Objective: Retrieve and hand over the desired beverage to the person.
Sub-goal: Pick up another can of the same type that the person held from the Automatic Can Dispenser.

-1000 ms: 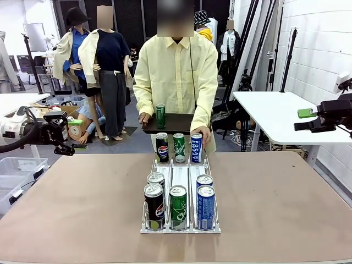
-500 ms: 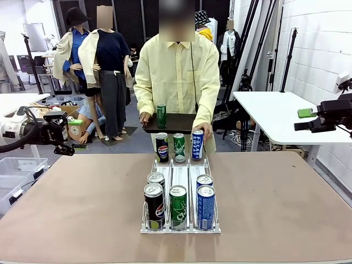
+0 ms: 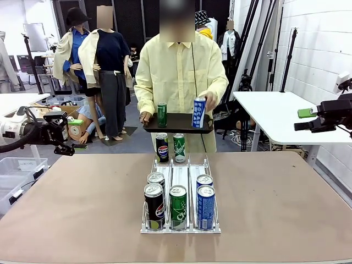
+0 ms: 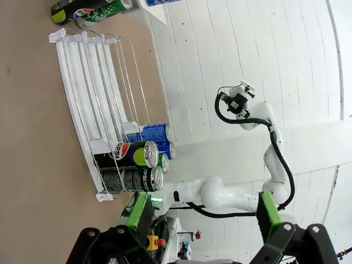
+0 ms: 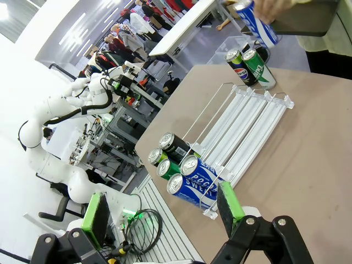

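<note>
left wrist view: the left gripper [image 4: 204, 220] is seen released, its green pads [image 4: 140, 212] spread wide with nothing between them. beyond it, on the brown table [image 4: 33, 121], a white wire rack [image 4: 82, 63] lies sideways, with a cluster of near cans [image 4: 135, 165] packed at one end.

right wrist view: the right gripper [image 5: 162, 213] is likewise parted and empty. the near cans are shown touching one another in the rack, and a blue can [image 5: 256, 23] is gripped by a hand at the top edge.

front view: the blue can is held tilted by the person [image 3: 179, 71], just above a black tray [image 3: 176, 124] on which a green can [image 3: 161, 114] stands upright. both grippers are found well apart from the rack, one at each side.

which drink is wanted cannot be told. a full can is judged fairly heavy, stiff yet thin-walled and easily dented, with a smooth, slippery skin. it would best be taken squarely across the body with a moderate squeeze. since the neighbours crowd it, the upper part above the rack wire is the likelier hold.
</note>
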You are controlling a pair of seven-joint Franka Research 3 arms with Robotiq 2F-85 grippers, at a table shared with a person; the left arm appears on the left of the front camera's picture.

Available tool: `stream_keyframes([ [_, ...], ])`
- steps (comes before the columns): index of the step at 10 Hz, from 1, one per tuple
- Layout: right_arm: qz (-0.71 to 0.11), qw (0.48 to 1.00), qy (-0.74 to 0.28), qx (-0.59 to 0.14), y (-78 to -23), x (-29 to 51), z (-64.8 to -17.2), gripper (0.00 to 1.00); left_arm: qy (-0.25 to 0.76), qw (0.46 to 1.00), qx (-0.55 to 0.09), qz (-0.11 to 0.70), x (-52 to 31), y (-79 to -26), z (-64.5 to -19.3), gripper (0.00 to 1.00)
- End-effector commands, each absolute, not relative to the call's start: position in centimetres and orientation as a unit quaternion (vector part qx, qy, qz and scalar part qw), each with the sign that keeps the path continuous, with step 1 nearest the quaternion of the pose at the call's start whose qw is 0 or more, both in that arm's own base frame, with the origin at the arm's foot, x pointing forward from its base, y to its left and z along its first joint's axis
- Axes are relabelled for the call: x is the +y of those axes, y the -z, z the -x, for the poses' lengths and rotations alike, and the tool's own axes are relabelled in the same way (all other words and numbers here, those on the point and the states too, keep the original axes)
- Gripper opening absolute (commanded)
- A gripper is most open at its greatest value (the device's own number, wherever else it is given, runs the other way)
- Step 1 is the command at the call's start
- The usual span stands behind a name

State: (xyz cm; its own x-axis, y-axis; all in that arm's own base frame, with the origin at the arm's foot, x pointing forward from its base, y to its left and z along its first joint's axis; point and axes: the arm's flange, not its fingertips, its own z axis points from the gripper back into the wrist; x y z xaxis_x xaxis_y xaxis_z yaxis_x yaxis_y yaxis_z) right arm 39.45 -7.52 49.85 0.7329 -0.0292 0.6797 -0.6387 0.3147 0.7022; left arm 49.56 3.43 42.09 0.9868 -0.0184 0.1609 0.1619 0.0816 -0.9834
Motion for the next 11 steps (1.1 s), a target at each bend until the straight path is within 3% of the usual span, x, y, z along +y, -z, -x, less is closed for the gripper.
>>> stream_keyframes([
  [1,-0.554,0.748,-0.201,-0.305,-50.01,-7.38,-39.51,1.00,0.063,0.735,-0.057,0.673,3.44,-42.44,-49.46,1.00],
  [11,-0.554,0.748,-0.201,-0.305,-50.01,-7.38,-39.51,1.00,0.063,0.735,-0.057,0.673,3.44,-42.44,-49.46,1.00],
])
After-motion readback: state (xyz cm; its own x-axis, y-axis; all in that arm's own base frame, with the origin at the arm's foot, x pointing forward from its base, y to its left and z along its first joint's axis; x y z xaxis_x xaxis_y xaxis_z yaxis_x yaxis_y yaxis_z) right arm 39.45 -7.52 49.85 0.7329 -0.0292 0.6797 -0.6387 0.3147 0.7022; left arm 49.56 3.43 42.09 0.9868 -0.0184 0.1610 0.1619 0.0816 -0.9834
